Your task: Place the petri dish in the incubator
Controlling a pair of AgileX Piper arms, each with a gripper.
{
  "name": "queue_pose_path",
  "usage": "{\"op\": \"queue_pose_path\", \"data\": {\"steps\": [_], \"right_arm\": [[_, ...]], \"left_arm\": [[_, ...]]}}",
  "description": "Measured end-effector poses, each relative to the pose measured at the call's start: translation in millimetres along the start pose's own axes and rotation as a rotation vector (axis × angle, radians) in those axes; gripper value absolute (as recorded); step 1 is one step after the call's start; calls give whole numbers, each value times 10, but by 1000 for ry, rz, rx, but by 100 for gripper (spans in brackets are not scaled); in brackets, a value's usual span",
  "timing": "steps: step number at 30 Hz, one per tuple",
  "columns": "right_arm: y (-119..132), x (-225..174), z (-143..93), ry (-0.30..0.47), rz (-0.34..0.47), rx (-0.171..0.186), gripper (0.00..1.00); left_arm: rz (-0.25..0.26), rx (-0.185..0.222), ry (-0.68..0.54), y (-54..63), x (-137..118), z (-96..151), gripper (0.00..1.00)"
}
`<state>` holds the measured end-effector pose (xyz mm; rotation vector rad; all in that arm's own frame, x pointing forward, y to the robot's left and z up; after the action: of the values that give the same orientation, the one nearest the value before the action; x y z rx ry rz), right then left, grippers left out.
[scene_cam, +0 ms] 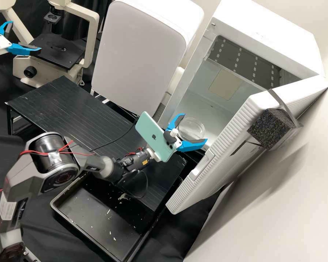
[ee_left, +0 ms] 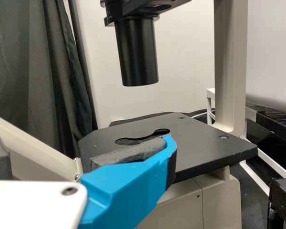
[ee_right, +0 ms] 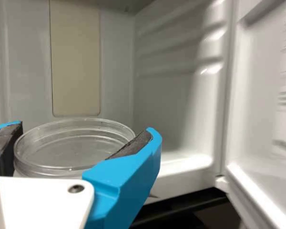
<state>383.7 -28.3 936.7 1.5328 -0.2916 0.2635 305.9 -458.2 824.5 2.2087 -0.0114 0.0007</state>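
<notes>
Ahead of the right gripper (scene_cam: 195, 127), the incubator (scene_cam: 269, 34) opens inward as far as its back wall (ee_right: 117, 62). The door (scene_cam: 215, 162) blocks its right side. The dish (scene_cam: 191, 128) takes up the room between its fingers. Ahead of the left gripper (scene_cam: 26, 37), a gap runs between stage (ee_left: 205, 150) below and tube (ee_left: 137, 55) above.

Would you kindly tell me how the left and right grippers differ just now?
The left gripper is open and empty, while the right gripper holds the dish.
The left gripper is beside the microscope; the right gripper is at the incubator's opening.
Both have blue fingers with dark pads.
</notes>
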Motion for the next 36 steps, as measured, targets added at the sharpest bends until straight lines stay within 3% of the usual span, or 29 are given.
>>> {"op": "queue_pose_path", "data": {"steps": [6,11,22,29,30,36], "right_arm": [[-107,335,76,-71,-34,-41,0],[-109,492,142,-109,-13,-34,0],[-102,678,145,-114,-20,-39,0],[-116,705,140,-118,-30,-62,0],[-126,711,140,-116,-32,-67,100],[-190,725,161,-120,-42,-96,100]], "left_arm": [[0,0,0,0,0,0,100],[0,0,0,0,0,0,100],[0,0,0,0,0,0,100],[0,0,0,0,0,0,100],[0,0,0,0,0,0,100],[0,0,0,0,0,0,100]]}}
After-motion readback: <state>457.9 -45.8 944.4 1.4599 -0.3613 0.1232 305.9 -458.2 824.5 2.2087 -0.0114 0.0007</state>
